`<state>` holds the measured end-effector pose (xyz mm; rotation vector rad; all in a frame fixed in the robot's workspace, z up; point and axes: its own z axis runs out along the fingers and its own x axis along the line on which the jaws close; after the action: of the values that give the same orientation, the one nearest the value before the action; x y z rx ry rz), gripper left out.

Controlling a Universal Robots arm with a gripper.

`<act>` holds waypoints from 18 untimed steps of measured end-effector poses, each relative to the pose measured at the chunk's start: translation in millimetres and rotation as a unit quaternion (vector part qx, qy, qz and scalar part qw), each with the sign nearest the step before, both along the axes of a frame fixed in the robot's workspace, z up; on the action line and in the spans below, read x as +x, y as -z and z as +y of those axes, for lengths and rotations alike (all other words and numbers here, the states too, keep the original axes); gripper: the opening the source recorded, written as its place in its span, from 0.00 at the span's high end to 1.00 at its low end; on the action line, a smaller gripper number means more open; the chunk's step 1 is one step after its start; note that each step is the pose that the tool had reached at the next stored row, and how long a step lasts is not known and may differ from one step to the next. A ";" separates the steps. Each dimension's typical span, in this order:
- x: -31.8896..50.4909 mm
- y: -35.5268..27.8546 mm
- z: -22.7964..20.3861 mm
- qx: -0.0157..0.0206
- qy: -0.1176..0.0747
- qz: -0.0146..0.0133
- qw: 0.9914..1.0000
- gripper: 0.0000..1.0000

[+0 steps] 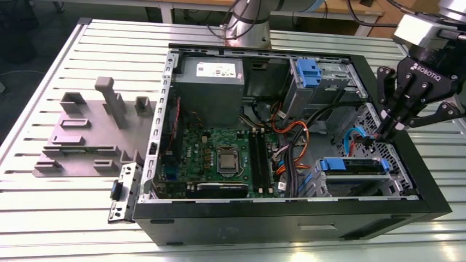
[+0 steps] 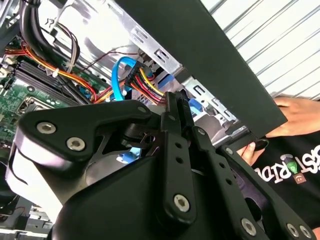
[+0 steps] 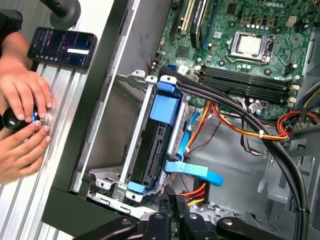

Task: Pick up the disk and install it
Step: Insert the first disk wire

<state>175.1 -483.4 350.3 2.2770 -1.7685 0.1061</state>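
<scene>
**Q:** Black linkage bars of the gripper (image 2: pixel 175 102) lie closest to the lens in both wrist views. What state are the fingers in?

**A:** Nearly closed, most likely with something small between them. In the exterior view the gripper (image 1: pixel 386 131) hangs over the computer case's edge, at the exterior view's right, beside the drive cage (image 1: pixel 353 183).

**Q:** Where is the disk?

**A:** The disk (image 3: pixel 159 135), in its blue carrier, sits in the drive cage (image 3: pixel 136 130). It is just beside the fingertips, not in them. In the exterior view the disk (image 1: pixel 354 165) shows as a blue strip at the cage top.

**Q:** How is the step in hand, seating the disk, best done?

**A:** By judgement, push along the cage rails, squarely on the carrier's end, so that it does not cock. The blue data cable (image 3: pixel 192 172) and the red-and-yellow power leads (image 3: pixel 197 191) crowd that end, so keep the tips clear of them. Whether the carrier is fully home cannot be told.

**Q:** Any other hazard?

**A:** A person's hands (image 3: pixel 22 125) rest on the table outside the case wall, near a phone (image 3: pixel 62 46), so motion is best kept within the case
</scene>
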 end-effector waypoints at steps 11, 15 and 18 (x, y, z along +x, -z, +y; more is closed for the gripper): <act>-10.3 2.0 -12.9 0.001 0.000 -0.018 1.000 0.84; -17.7 2.1 -14.2 0.003 0.000 -0.029 1.000 0.84; -21.9 2.1 -16.2 0.005 0.000 -0.038 0.999 0.84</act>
<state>153.2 -499.6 348.1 2.3090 -1.8099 0.1860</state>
